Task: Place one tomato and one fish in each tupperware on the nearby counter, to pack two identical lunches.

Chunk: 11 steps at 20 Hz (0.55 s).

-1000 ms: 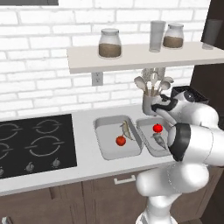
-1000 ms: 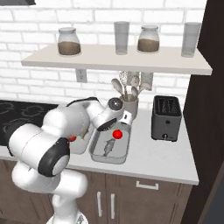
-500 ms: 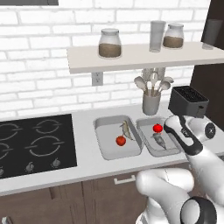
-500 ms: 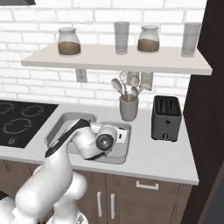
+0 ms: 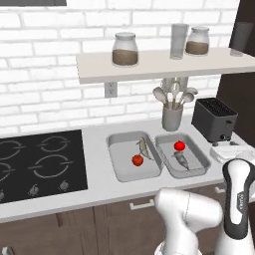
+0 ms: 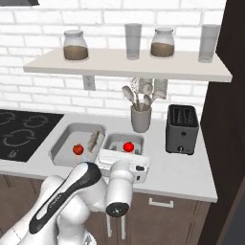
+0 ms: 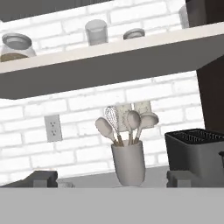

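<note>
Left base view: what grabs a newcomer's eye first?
Two grey tupperware trays side by side on the counter, the left tray and the right tray, each holding a red tomato and a fish. Behind them stands a utensil crock, with a black toaster to its right.

Utensil crock [image 5: 172, 117] crowding tupperware's [image 5: 195, 170] back

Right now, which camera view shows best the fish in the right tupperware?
The left base view: the fish lies unobstructed in the right tupperware, near its tomato. In the right base view the robot's arm covers most of that tray. The hand view looks level at the utensil holder.
</note>
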Tool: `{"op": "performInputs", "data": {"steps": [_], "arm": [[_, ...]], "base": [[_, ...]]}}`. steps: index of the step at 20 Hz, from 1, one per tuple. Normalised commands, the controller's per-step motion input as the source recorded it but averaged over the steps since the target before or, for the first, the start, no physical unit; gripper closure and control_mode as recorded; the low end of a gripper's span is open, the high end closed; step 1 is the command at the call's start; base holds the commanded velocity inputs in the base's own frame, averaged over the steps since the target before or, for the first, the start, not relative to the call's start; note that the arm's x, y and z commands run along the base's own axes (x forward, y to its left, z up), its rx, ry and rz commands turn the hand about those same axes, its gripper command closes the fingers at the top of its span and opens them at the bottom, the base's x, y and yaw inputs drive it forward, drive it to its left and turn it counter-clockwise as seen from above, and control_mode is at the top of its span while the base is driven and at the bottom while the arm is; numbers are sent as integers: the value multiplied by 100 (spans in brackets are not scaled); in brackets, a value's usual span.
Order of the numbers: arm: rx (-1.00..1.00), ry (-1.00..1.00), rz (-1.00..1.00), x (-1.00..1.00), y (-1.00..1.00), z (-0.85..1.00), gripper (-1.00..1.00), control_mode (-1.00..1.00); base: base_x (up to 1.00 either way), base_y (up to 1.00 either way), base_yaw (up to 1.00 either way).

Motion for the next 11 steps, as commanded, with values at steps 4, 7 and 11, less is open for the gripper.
{"op": "performInputs", "data": {"steps": [4,7,11], "arm": [[19,-21,0,-48,-41,0,-100,-100],[26,-33,0,-65,-47,1,-100,-100],[26,-30,0,-57,-39,1,-100,-100]], "base": [[0,0,0],[0,0,0],[0,0,0]]}}
